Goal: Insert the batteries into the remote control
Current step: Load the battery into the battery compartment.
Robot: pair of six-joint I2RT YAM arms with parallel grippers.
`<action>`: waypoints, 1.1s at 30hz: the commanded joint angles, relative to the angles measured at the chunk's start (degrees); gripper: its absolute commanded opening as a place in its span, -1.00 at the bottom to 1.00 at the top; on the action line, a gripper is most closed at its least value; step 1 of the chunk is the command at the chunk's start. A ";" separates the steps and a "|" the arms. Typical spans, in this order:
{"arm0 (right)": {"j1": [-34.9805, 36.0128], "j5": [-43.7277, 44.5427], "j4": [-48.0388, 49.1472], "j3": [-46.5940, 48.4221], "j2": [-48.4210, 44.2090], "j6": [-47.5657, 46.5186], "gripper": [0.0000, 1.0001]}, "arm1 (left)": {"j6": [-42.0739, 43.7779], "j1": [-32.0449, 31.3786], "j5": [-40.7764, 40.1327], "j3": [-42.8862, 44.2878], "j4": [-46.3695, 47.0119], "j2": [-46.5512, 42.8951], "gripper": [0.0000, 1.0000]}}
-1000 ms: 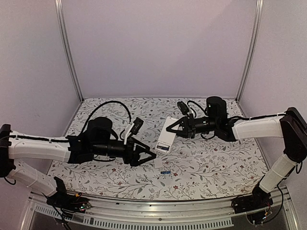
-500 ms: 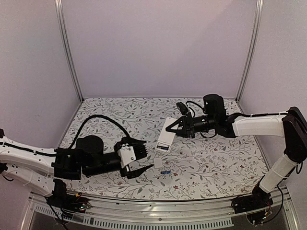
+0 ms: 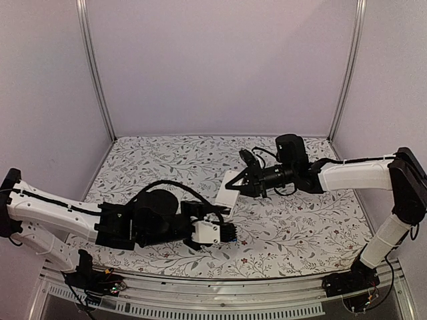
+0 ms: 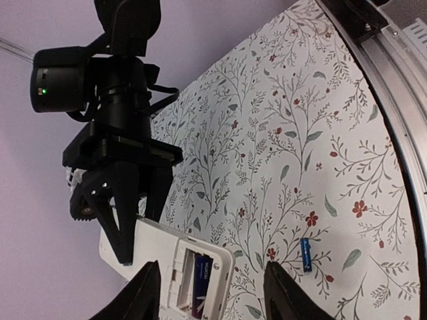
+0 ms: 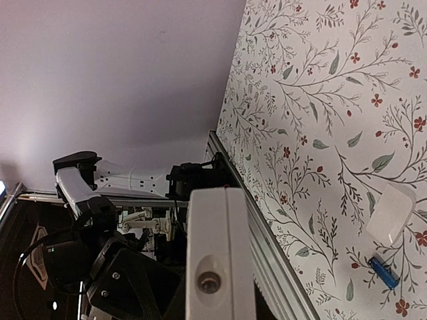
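My right gripper (image 3: 241, 183) is shut on the white remote control (image 3: 227, 193) and holds it tilted above the table. In the left wrist view the remote's (image 4: 160, 257) back faces me with its compartment open, and the blackish battery (image 4: 201, 285) lies inside. The blue battery (image 4: 305, 255) lies on the floral table to the right of the remote; it also shows in the right wrist view (image 5: 381, 271). My left gripper (image 3: 227, 233) is open and empty, well above the table near where the blue battery lies. In the right wrist view the remote (image 5: 220, 253) is seen end-on.
The flat white cover piece (image 5: 391, 212) lies on the table beside the blue battery. The metal front rail (image 4: 393, 87) runs along the table's near edge. Purple walls and upright metal posts (image 3: 93, 73) enclose the back and sides.
My left arm has swung right and forward, bringing its open gripper over the spot of the blue battery and cover. My right gripper has shifted the remote slightly left.
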 commanded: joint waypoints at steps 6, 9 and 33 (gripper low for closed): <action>1.13 -0.70 0.32 1.63 0.44 2.43 -1.00 | -1.03 2.93 5.22 3.65 -6.08 2.04 -0.09; 1.34 -0.91 0.82 1.51 0.44 3.16 -1.00 | -0.85 3.90 6.30 4.11 -7.08 2.31 -0.14; 1.58 -2.69 7.44 1.21 0.85 9.23 -1.00 | -0.93 6.04 7.68 5.93 -12.97 5.29 -0.48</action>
